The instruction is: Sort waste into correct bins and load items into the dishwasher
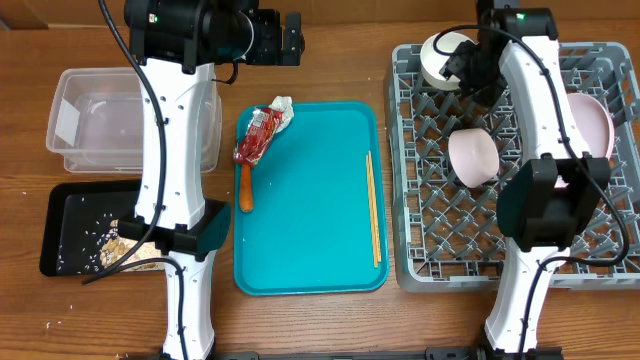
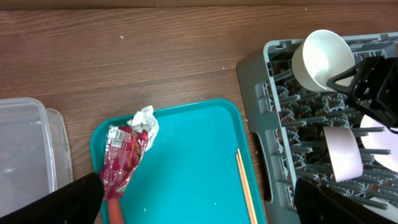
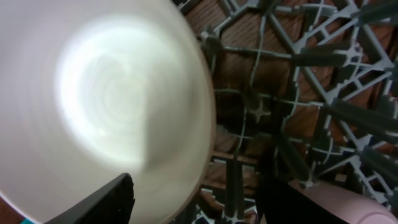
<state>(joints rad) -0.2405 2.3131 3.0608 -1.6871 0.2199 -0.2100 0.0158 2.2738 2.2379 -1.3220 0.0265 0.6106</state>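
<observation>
The left gripper (image 1: 290, 40) is hanging spread wide beyond the teal tray (image 1: 320, 200); the red wrapper (image 1: 258, 135) is lying on it toward 10 o'clock, long axis 1-to-7. The right gripper (image 1: 468, 68) is straddling the rim of a white bowl (image 1: 440, 50) in the dish rack (image 1: 420, 250); its grip I cannot tell.

Tub (image 1: 100, 110) and shallow tray (image 1: 75, 215) left, dish rack (image 1: 430, 240) right, serving tray (image 1: 310, 200) between them carrying wrapper (image 1: 258, 135), carrot stick (image 1: 245, 190) and chopsticks (image 1: 373, 210).
</observation>
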